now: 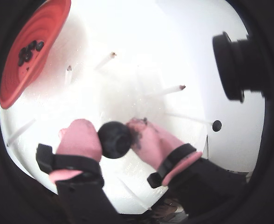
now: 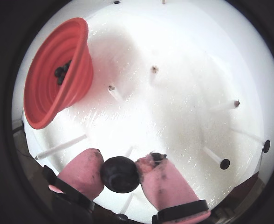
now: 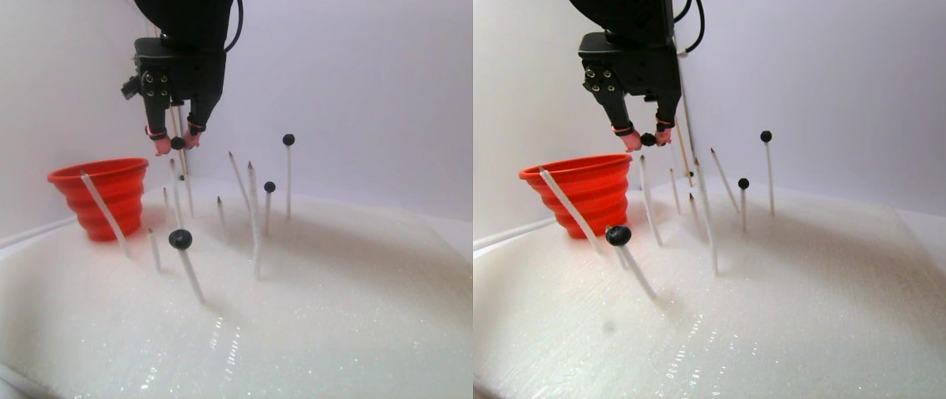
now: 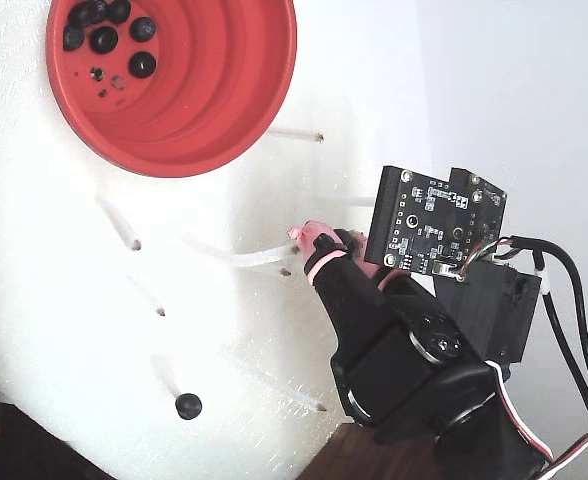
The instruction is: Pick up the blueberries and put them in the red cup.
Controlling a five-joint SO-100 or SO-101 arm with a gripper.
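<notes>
White foam pad (image 3: 340,316) studded with sticks (image 3: 255,224), pale wall (image 3: 357,75).

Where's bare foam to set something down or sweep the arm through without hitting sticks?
Stereo pair view: the foam pad is bare across the front and right, past the leaning berry stick. Crowded: the stick cluster right of the red cup. The gripper, shut on a blueberry, hangs above the sticks.

Your arm (image 4: 414,370) is black plastic, with a bare black circuit board (image 4: 434,225) on top. The tool (image 1: 114,140) has pink fingertips (image 2: 83,170) banded in black. Black, white and red cables (image 4: 564,300) trail off its side.
</notes>
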